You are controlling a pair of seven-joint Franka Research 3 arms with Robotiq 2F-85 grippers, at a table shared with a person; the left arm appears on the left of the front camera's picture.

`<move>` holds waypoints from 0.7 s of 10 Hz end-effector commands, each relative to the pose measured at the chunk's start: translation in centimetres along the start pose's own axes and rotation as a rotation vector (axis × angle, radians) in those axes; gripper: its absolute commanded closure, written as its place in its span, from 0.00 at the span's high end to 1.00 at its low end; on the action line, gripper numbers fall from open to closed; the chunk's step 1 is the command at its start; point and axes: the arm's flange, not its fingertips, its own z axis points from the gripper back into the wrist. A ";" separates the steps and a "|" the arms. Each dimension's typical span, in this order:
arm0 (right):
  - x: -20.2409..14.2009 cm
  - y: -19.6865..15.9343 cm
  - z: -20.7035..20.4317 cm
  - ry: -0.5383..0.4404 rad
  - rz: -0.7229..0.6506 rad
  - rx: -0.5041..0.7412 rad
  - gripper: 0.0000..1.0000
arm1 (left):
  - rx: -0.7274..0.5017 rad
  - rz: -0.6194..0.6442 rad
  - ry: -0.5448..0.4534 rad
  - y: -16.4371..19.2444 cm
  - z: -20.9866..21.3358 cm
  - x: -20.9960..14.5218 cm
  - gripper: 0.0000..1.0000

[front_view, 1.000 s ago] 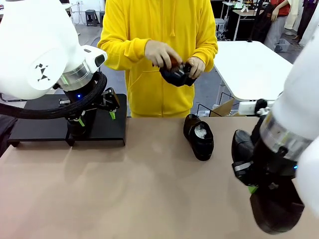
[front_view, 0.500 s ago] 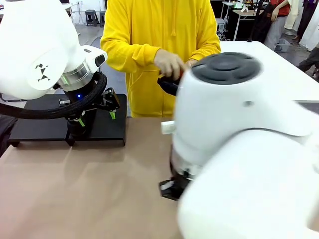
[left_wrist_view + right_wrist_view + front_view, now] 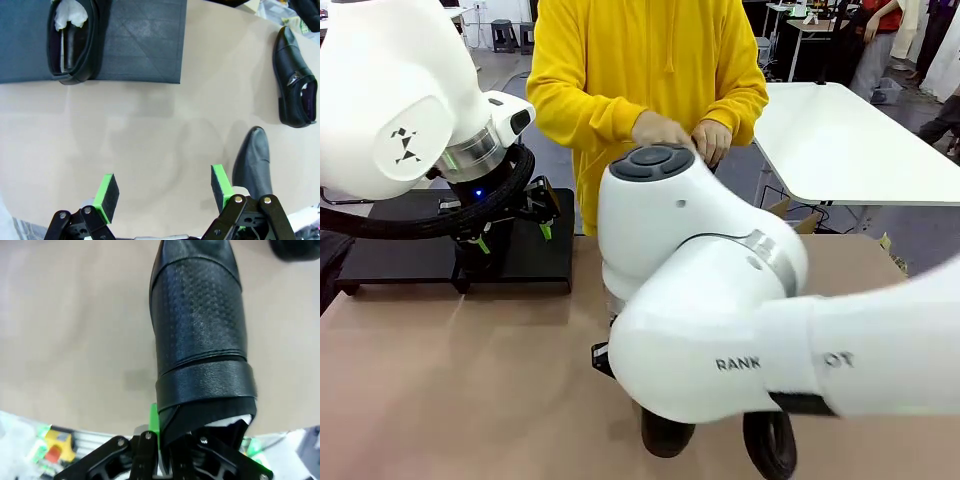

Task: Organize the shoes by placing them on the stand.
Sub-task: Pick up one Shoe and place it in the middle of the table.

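Observation:
My right gripper [image 3: 200,434] is shut on the heel end of a glossy black shoe [image 3: 200,315] stuffed with white paper, its toe pointing away over the tan table. In the front view that shoe's toe [image 3: 665,438] pokes out below my right arm. My left gripper [image 3: 164,190] is open with nothing between its pads and hangs over the table near the matte-black stand [image 3: 142,45]. One shoe [image 3: 74,40] sits on the stand. Another shoe [image 3: 295,75] lies on the table, and a further shoe [image 3: 252,165] shows beside my left gripper's finger. In the front view my left gripper [image 3: 514,237] hovers by the stand [image 3: 390,258].
A person in a yellow hoodie [image 3: 650,60] stands at the far edge, both hands [image 3: 665,130] together behind my right arm's elbow [image 3: 700,290], which fills the table's middle. A white table [image 3: 840,140] stands behind on the right.
My right arm has swung left across the middle with its shoe, now hiding the shoe on the table and what the person holds. The left arm has not moved.

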 end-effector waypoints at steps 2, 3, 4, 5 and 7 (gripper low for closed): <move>2.7 2.5 -1.4 0.012 -0.081 -0.005 0.00 | 0.010 0.001 -0.003 0.2 0.2 0.0 0.95; 3.3 2.2 -2.3 0.042 -0.102 -0.002 0.00 | 0.010 0.001 -0.003 0.2 0.2 0.0 0.95; 3.6 2.0 -2.8 0.054 -0.096 -0.008 0.00 | 0.010 0.001 -0.003 0.2 0.2 0.0 0.95; 3.8 1.8 -3.4 0.066 -0.068 -0.024 0.10 | 0.010 0.001 -0.003 0.2 0.2 0.0 0.95; 4.1 1.7 -4.4 0.068 -0.049 -0.055 0.44 | 0.010 0.001 -0.003 0.2 0.2 0.0 0.95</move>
